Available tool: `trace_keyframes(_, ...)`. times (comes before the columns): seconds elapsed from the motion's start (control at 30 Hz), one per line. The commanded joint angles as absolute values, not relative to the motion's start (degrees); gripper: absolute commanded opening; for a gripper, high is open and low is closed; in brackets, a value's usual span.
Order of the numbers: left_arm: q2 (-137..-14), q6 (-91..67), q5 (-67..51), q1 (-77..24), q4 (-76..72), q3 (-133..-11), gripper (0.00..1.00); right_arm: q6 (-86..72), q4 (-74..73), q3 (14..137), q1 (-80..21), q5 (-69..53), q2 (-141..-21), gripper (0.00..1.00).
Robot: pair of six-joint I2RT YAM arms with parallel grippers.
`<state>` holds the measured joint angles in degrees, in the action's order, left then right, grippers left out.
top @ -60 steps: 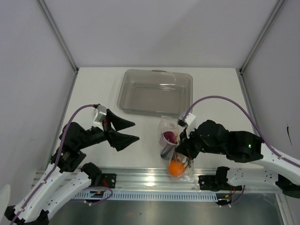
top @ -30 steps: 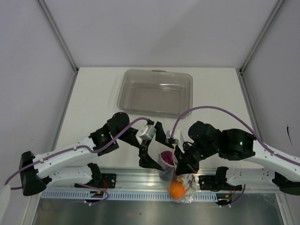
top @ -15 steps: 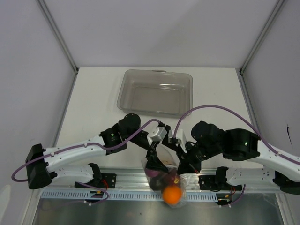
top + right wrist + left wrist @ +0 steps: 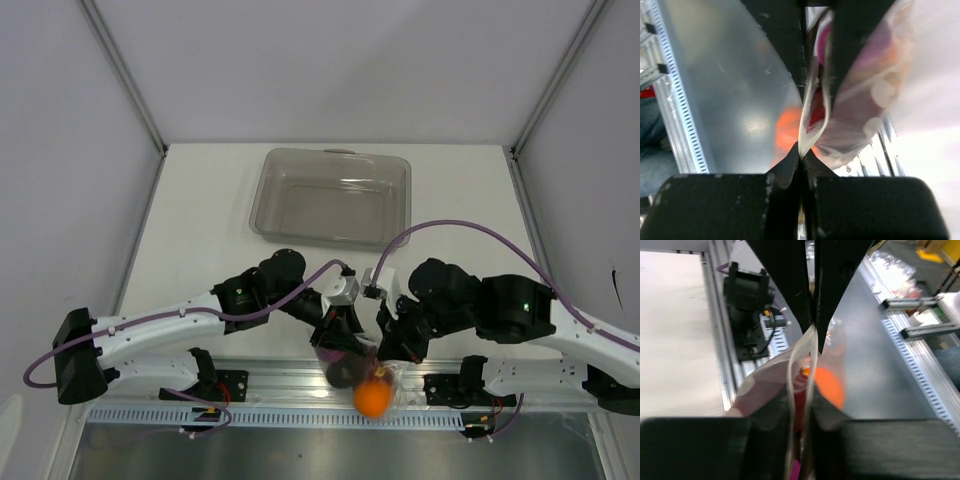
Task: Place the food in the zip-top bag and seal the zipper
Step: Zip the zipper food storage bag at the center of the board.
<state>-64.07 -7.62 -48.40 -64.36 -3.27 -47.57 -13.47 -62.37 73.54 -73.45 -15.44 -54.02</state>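
The zip-top bag (image 4: pixel 362 377) hangs over the table's near edge with an orange (image 4: pixel 373 398) and a dark fruit (image 4: pixel 342 369) of the food inside. My left gripper (image 4: pixel 345 320) is closing on the bag's mouth from the left. My right gripper (image 4: pixel 386 332) is shut on it from the right. In the left wrist view the gripper (image 4: pixel 800 415) is closing on both bag walls, with the zipper (image 4: pixel 811 342) running up to the other fingers. In the right wrist view the gripper (image 4: pixel 801 159) clamps the zipper (image 4: pixel 810 125), with the orange (image 4: pixel 787 131) blurred behind.
The grey translucent tray (image 4: pixel 268 196) stands at the back of the table. Below the bag run the aluminium rail (image 4: pixel 270 380) and both arm bases. White walls close in the left and right sides.
My left arm swung in from the left and is closing on the bag's mouth beside the right gripper. The bag moved toward the near edge and now hangs over the rail.
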Motion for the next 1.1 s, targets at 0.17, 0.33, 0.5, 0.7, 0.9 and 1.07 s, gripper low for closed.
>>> trace_keyframes(0.17,-58.54,-7.91,-33.17,-64.78,4.21,-47.2,0.01,-16.34,-60.91,74.97,-72.25,0.59,-55.46,0.32)
trace_keyframes(0.33,-53.63,-11.67,-20.5,-64.78,9.31,-47.11,0.01,-19.51,-55.3,71.37,-69.53,8.08,-51.95,0.99)
trace_keyframes(0.5,-51.86,-14.5,-13.01,-64.69,13.88,-46.85,0.01,-21.8,-46.79,63.91,-68.12,9.94,-44.06,0.99)
trace_keyframes(0.7,-52.73,-16.08,-13.54,-64.69,13.54,-45.88,0.01,-20.31,-29.14,48.56,-67.24,6.6,-34.29,0.98)
trace_keyframes(0.9,-54.14,-19.06,-10.2,-64.69,15.38,-47.72,0.01,-20.74,-18.91,39.39,-65.74,1.06,-30.76,0.77)
trace_keyframes(1.07,-53.18,-21.62,-8.87,-64.42,15.38,-47.9,0.01,-20.65,-14.34,32.88,-65.3,-0.95,-29.01,0.77)
